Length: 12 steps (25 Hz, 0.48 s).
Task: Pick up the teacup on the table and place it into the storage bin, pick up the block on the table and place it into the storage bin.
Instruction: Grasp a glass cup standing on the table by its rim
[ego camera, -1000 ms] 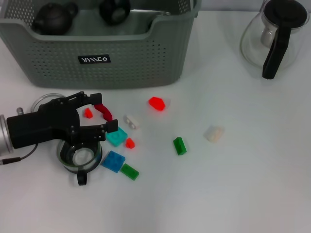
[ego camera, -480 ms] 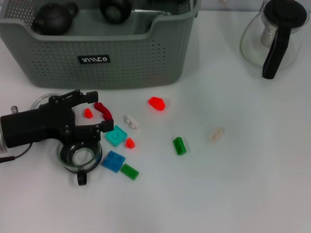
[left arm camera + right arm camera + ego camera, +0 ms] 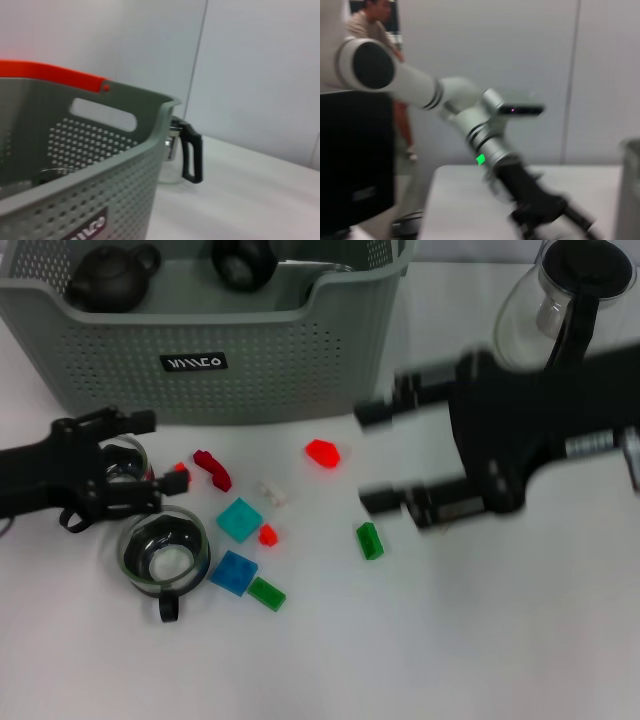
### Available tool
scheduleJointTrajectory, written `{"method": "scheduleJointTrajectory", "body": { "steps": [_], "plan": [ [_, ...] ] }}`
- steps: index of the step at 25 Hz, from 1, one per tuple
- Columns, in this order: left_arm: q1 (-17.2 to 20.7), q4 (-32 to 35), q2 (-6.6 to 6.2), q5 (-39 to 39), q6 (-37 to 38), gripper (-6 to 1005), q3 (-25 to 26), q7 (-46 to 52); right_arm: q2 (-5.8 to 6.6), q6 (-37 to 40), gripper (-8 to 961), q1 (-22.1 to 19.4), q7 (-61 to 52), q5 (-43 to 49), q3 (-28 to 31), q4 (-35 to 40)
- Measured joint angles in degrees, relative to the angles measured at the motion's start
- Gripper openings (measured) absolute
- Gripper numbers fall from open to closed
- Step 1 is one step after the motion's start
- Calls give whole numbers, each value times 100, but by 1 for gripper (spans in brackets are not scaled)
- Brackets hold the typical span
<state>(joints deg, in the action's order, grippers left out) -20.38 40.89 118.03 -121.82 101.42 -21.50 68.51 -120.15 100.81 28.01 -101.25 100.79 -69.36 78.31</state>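
Note:
A glass teacup (image 3: 165,552) with a black handle stands at the front left of the table. A second glass cup (image 3: 124,462) shows between the spread fingers of my left gripper (image 3: 152,455), which is open and holds nothing. Several blocks lie in the middle: a red one (image 3: 322,452), a dark red curved one (image 3: 212,469), teal (image 3: 240,520), blue (image 3: 233,572) and green (image 3: 369,540). My right gripper (image 3: 378,457) hangs open and blurred just right of the red block. The grey-green storage bin (image 3: 215,365) stands at the back left, seen close in the left wrist view (image 3: 75,165).
A dark teapot (image 3: 105,276) and a dark cup (image 3: 240,260) lie inside the bin. A glass carafe (image 3: 565,300) with a black handle stands at the back right, partly behind my right arm. The right wrist view shows my left arm (image 3: 490,145) across the table.
My left gripper has drawn back to the left, away from the blocks. My right arm has swung in from the right and now covers the spot where a white block lay.

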Motion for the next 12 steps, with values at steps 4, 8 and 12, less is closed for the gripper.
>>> {"method": "scheduleJointTrajectory", "body": {
  "steps": [4,8,12],
  "plan": [
    [37,519,1,-143,-3,948,32,571,1,362,727,36,249,197,25,-600],
    [59,1138,9,-446,-55,948,34,1203,30,414,727,132,404,431,131,-1011],
    [39,1526,11,-614,-74,948,26,1561,67,423,726,244,581,582,274,-1357]
  ]
}}
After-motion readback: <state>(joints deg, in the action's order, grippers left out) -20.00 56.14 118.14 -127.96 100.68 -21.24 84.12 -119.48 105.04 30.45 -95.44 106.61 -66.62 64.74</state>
